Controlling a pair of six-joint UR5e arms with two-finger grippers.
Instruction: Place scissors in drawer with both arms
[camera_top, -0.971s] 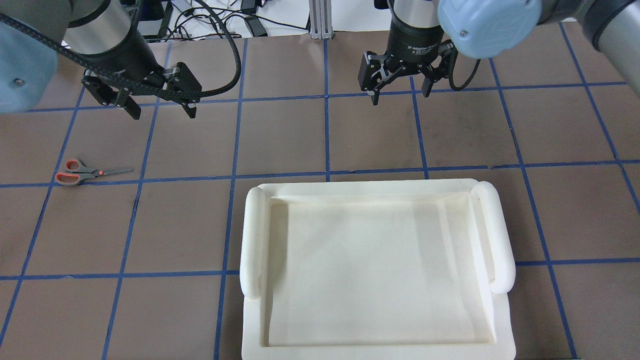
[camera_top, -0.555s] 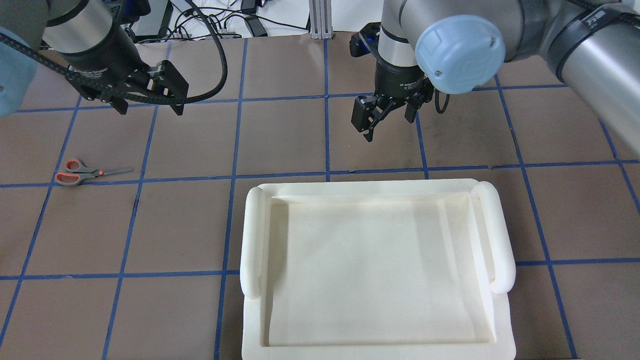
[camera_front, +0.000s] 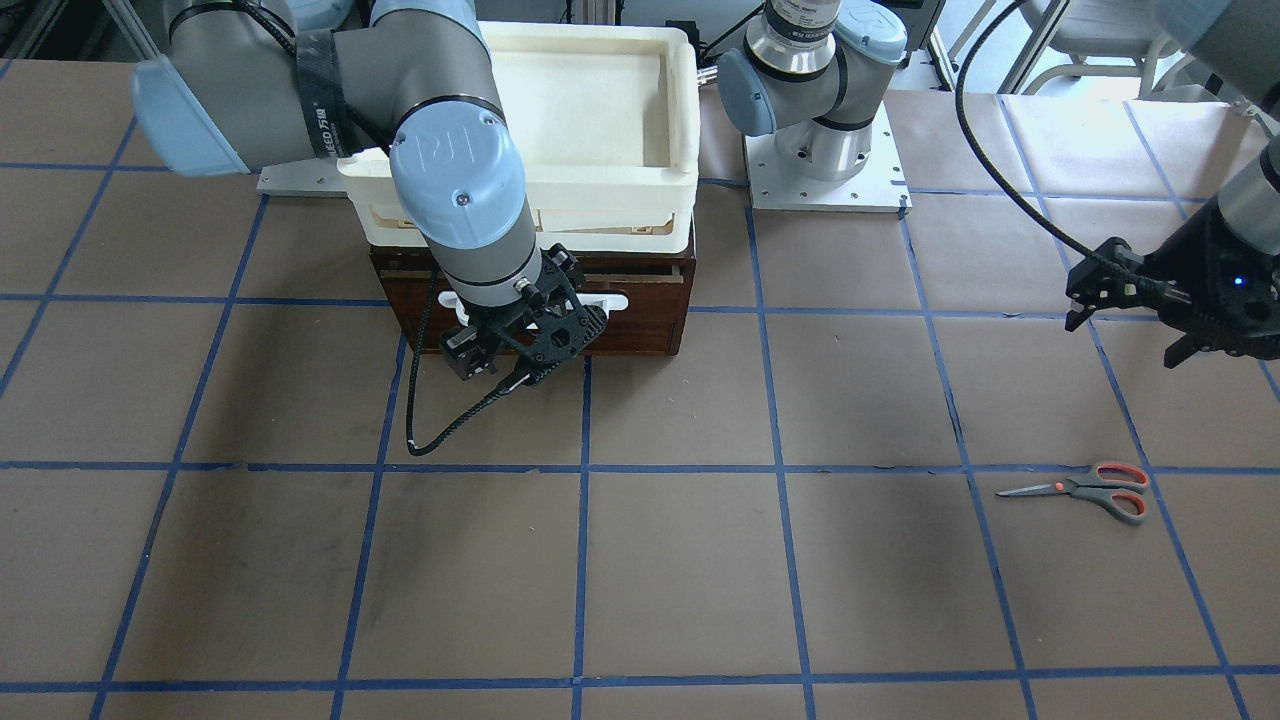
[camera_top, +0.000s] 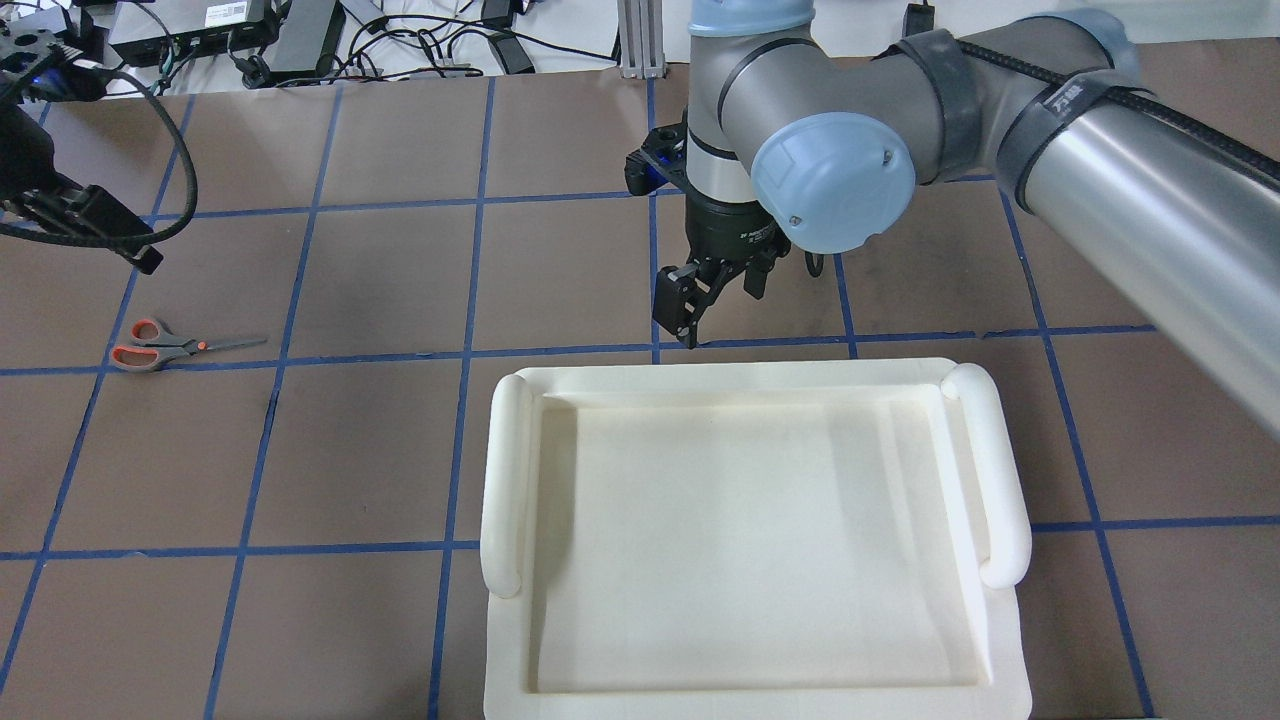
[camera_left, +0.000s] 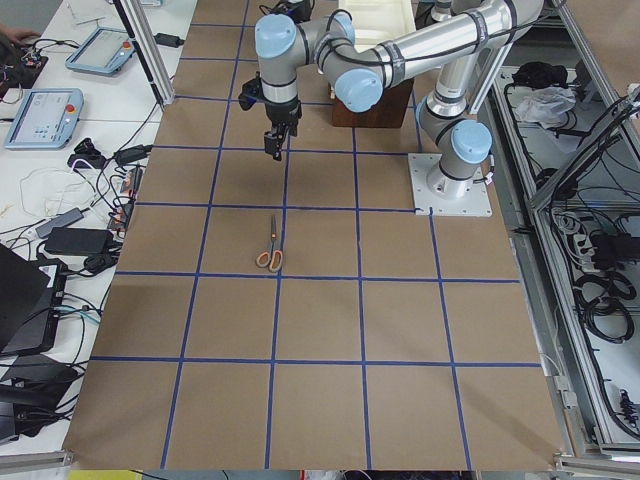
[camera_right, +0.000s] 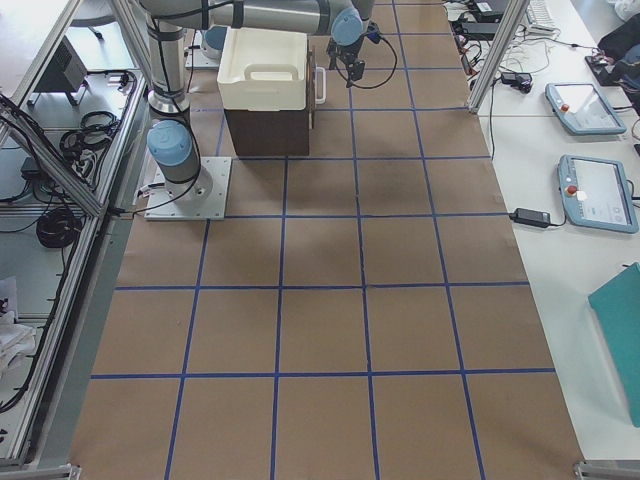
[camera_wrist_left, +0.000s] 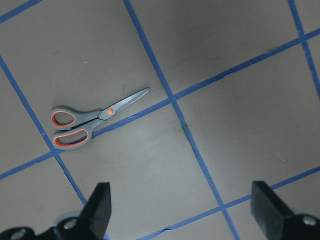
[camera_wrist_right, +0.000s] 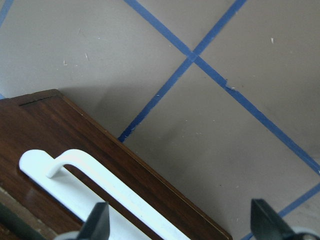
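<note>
The scissors lie flat on the brown table at my left, blades to the view's right; they also show in the front view and the left wrist view. My left gripper is open and empty, raised above the table just beyond them. The drawer is shut, its dark brown front carrying the white loop handle. My right gripper is open and empty, hanging just in front of that handle. The overhead view hides the drawer under the tray.
A cream-white plastic tray sits on top of the brown drawer box. Blue tape lines grid the table. The arm bases stand behind the box. Cables and devices lie beyond the far table edge.
My right gripper has swung toward the tray's far edge and come down in front of the drawer. My left gripper has moved to the overhead view's left edge. The scissors have not moved.
</note>
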